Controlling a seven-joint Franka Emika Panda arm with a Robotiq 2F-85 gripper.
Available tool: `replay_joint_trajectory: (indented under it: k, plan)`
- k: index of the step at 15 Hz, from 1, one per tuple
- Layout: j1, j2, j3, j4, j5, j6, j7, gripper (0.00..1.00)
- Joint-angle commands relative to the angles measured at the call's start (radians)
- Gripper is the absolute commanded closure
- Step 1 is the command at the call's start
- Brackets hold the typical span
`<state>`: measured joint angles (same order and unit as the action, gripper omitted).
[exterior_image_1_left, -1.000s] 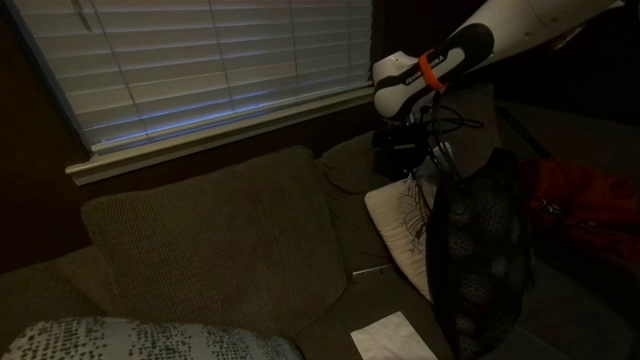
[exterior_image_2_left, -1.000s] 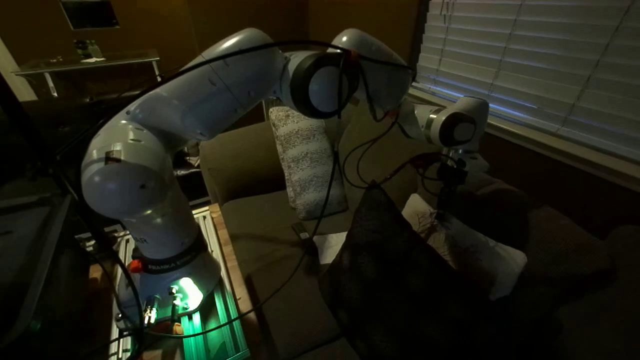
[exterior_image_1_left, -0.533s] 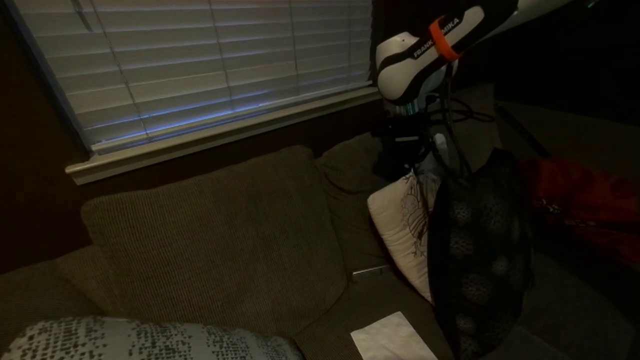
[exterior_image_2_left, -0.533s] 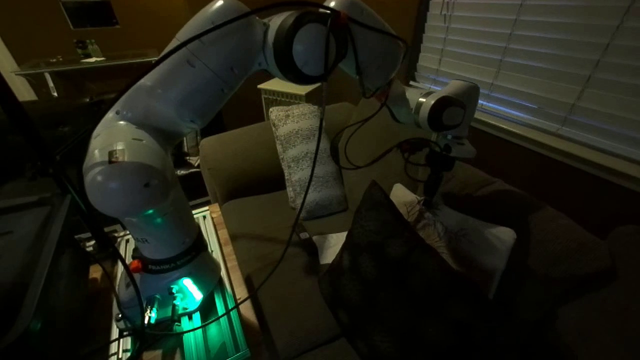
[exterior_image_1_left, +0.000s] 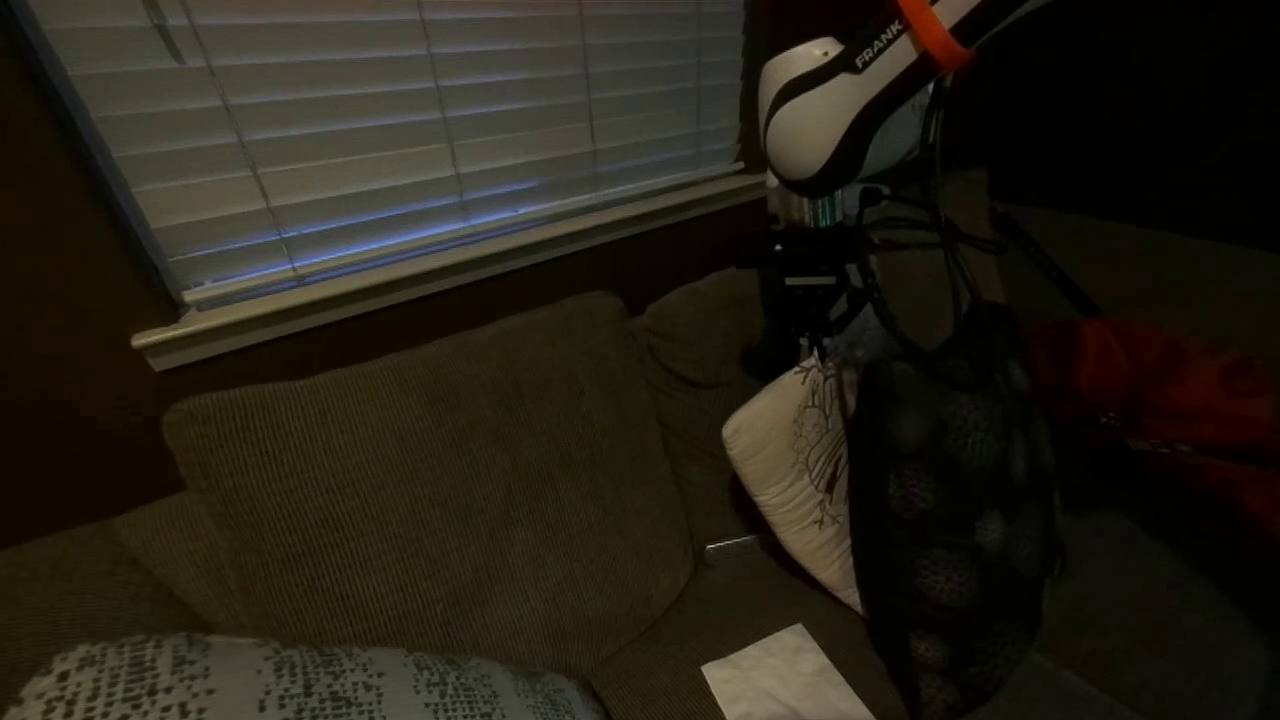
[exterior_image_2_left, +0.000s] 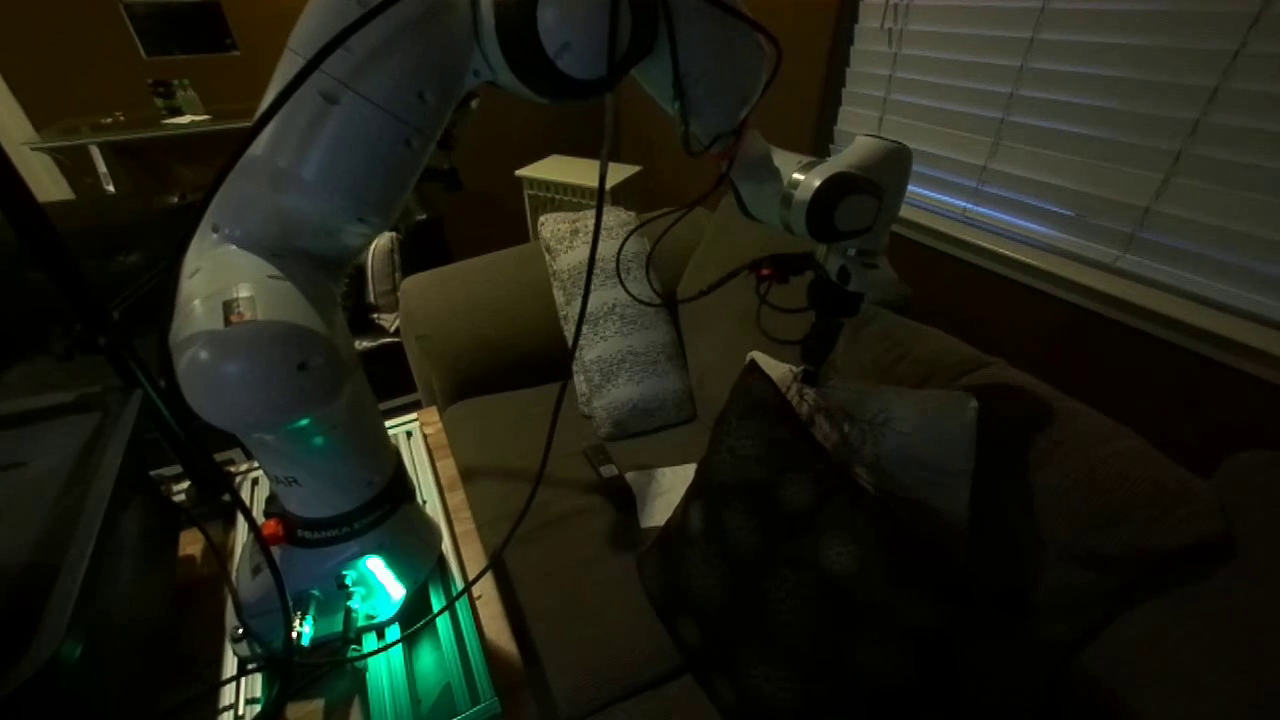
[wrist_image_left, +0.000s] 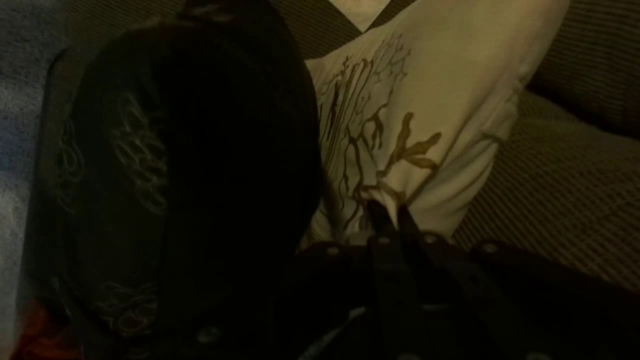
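The couch (exterior_image_1_left: 430, 480) is the biggest thing here, and the arm (exterior_image_2_left: 340, 170) reaches over it, wrist bent downward. A dark pillow (exterior_image_1_left: 950, 540) stands upright on the couch, with a pale pillow (wrist_image_left: 450, 90) close alongside; each may be propping the other (whether they truly press together is too dark to tell). Whether the pale pillow's lower edge bears on the couch is hidden behind the dark one. The gripper (wrist_image_left: 393, 216) has its fingers clamped on a pinched fold of the pale pillow's printed cloth, with creases running from the grip, probably because loose cloth suits narrow tips better than the thick stuffed body would. Only the wrist view shows that fold between the fingertips; in both exterior views the gripper is a black shape at the pale pillow's top. A sheet of paper (exterior_image_1_left: 785, 675) lies on the couch, just one corner of it reaching the wrist view, and a remote (exterior_image_2_left: 603, 463), smallest of all, shows beside it only in an exterior view.
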<state>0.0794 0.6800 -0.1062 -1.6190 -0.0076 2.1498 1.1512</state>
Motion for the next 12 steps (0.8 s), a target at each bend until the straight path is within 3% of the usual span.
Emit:
replay_joint_trajectory:
  k: [1, 4, 5, 12]
  plan:
    - [0.025, -0.099, 0.032, -0.127, 0.056, 0.057, 0.022, 0.99]
    - [0.053, -0.116, 0.022, -0.166, 0.019, 0.107, 0.031, 0.99]
    - [0.037, -0.044, 0.018, -0.090, 0.020, 0.078, 0.010, 0.97]
    - [0.044, -0.062, 0.015, -0.119, 0.018, 0.098, 0.011, 0.99]
